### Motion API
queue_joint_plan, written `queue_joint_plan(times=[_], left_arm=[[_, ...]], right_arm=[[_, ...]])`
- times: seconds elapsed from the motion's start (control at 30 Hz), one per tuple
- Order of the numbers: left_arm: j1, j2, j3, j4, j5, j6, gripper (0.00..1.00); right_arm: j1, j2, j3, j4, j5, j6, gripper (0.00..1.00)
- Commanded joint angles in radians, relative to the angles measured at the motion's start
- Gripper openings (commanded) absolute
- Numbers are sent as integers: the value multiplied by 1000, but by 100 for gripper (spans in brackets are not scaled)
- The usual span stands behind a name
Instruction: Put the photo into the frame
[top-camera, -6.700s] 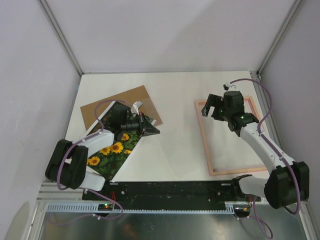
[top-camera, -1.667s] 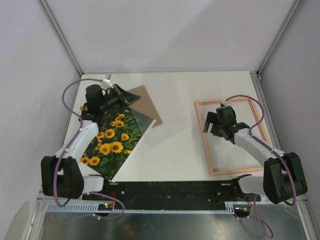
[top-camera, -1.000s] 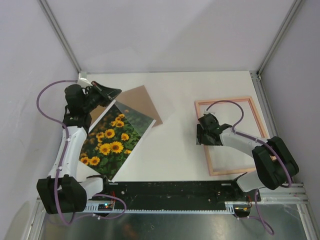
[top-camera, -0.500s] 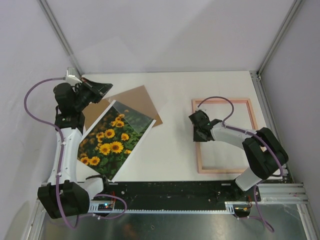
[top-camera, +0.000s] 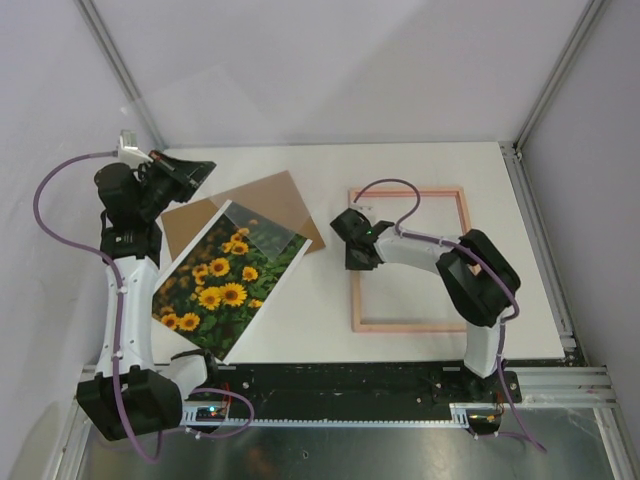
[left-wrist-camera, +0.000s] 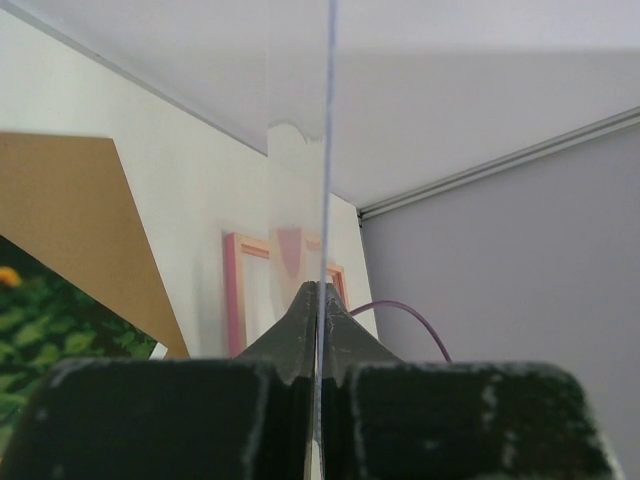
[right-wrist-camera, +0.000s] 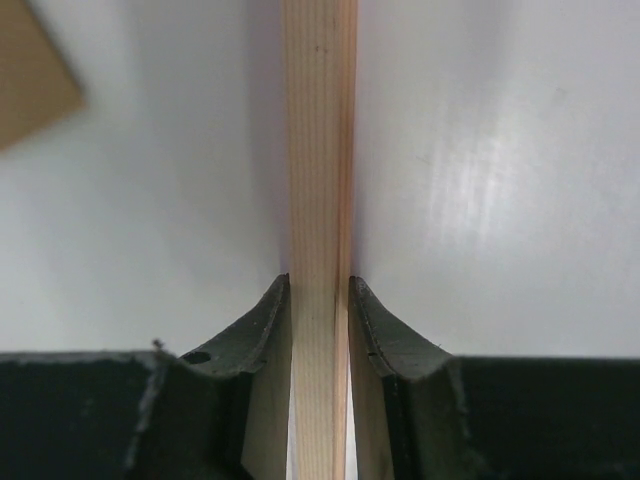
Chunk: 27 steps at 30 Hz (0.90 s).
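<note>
On the white table (top-camera: 420, 165), top view: the photo (top-camera: 220, 285) lies face up at the left, overlapping a brown board (top-camera: 280, 200); the frame (top-camera: 410, 326) lies flat right of centre, well apart from the photo; my right gripper (top-camera: 352, 240) sits on its left rail. Left wrist view: my left gripper (left-wrist-camera: 318, 292) is pressed together on a thin clear sheet (left-wrist-camera: 327, 150), seen edge-on. Right wrist view: both fingers (right-wrist-camera: 262, 330) clamp the pale wood rail between them.

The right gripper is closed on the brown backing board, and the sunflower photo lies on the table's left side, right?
No: the right gripper is closed on the frame, on one rail, not the board, as the right wrist view shows. The photo is on the left side.
</note>
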Motion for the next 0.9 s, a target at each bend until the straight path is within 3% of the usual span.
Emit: queue_joint_plan(times=[0.0,0.27,0.47,0.53,0.73,0.87], left_arm=[[20,-28,60,17,-4,19,0],[56,-7,84,16,18,4,0],[78,24,129,17,40,-15,0],[79,31,138,18,47,-20,0],[79,38,138,21,59,-30,0],[79,39,139,30,76,-34,0]], right_arm=[[40,67,122,27,-27,100,14],[55,89,173,63,-95,161,31],[47,-16,164,35,-75,122,70],[30,-74,140,24,-61,100,79],[-99,-291,-10,-22,10,22,88],[-257,-414,-148,-40,58,-38,91]])
